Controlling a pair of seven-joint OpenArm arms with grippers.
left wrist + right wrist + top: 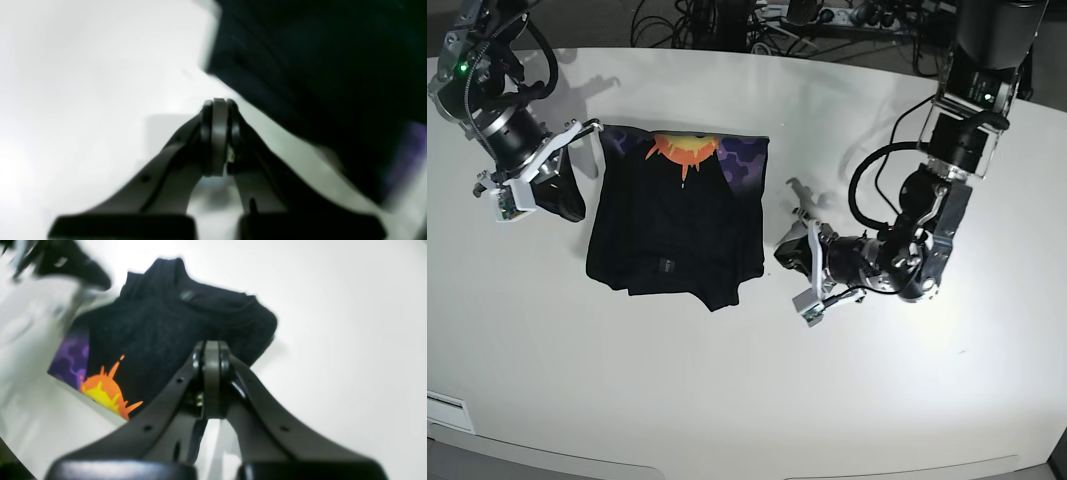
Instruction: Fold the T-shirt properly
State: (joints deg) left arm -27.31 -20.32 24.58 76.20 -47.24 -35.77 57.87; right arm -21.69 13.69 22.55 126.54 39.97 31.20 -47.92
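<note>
The black T-shirt (677, 225) lies folded into a rough rectangle on the white table (747, 380). Its orange-yellow sun and purple print face up at the far end, and the collar is at the near end. In the right wrist view the T-shirt (166, 323) lies just beyond my right gripper (211, 350), which is shut and empty. In the base view that gripper (575, 205) hovers beside the shirt's left edge. My left gripper (217, 106) is shut and empty, with the T-shirt (317, 66) blurred to its upper right. In the base view it (785, 252) sits just right of the shirt.
Cables and a power strip (827, 15) lie along the table's far edge. A white label (447, 410) sits at the front left corner. The left arm's column (972, 90) stands at the back right.
</note>
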